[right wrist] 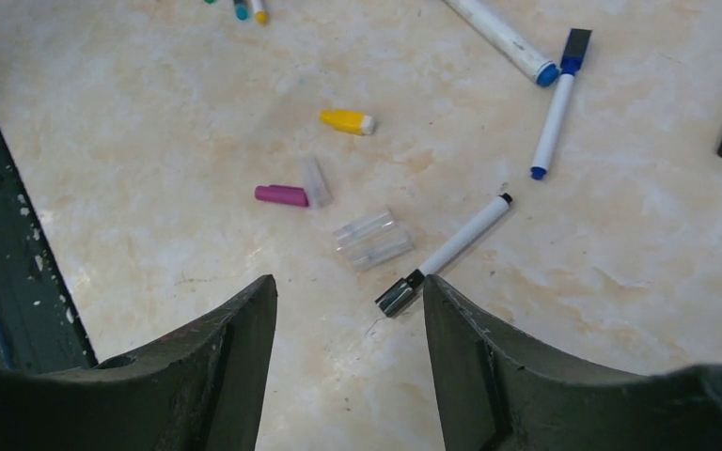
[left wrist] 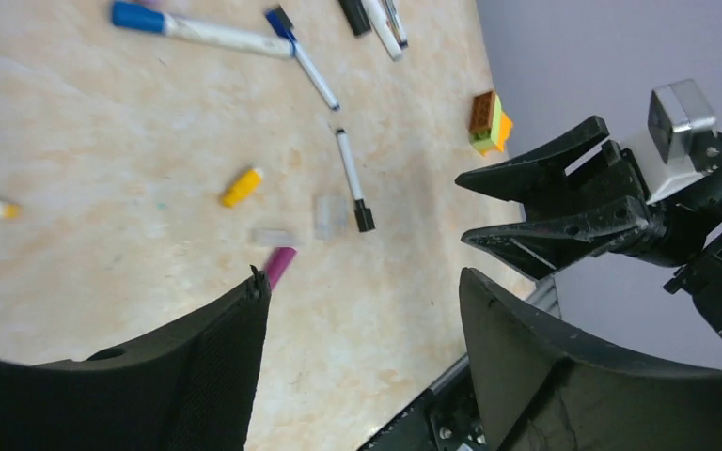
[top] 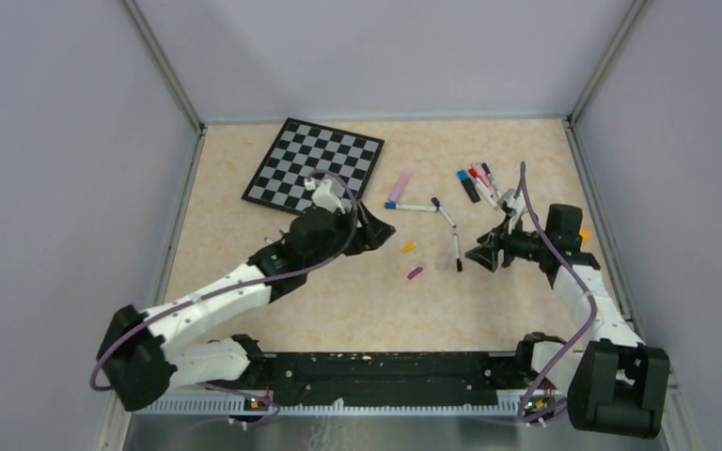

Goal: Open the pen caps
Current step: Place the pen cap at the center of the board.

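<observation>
The left arm (top: pixel 235 287) reached toward the middle of the bench (top: pixel 244 235). In its wrist view its jaws stood wide apart with nothing between them. The right arm (top: pixel 578 282) came in from 3 o'clock. Its jaws were also spread and empty, and they faced the left arm's jaws across the loose caps. Between the two arms, near the bench's centre, lay a yellow cap (top: pixel 409 248), off any pen. A purple cap (top: pixel 415 272) lay at about 6 o'clock from it, also loose. In the right wrist view a clear plastic piece (right wrist: pixel 315 180) touched the purple cap's end, and two more clear pieces (right wrist: pixel 371 240) lay side by side. Just beside those two was a thin white black-tipped pen (right wrist: pixel 451 249), with its black cap on. That pen was at 3 o'clock from the yellow cap. At 12 o'clock from the yellow cap lay a white marker (top: pixel 409 206) with a blue cap on. Beside the marker was a blue-tipped pen (top: pixel 444 211). A cluster of capped pens (top: pixel 479 180) sat at 2 o'clock on the bench. The chessboard (top: pixel 315 174) sat at 11 o'clock. A yellow-orange block (left wrist: pixel 489 120) rested near the bench's right edge.
</observation>
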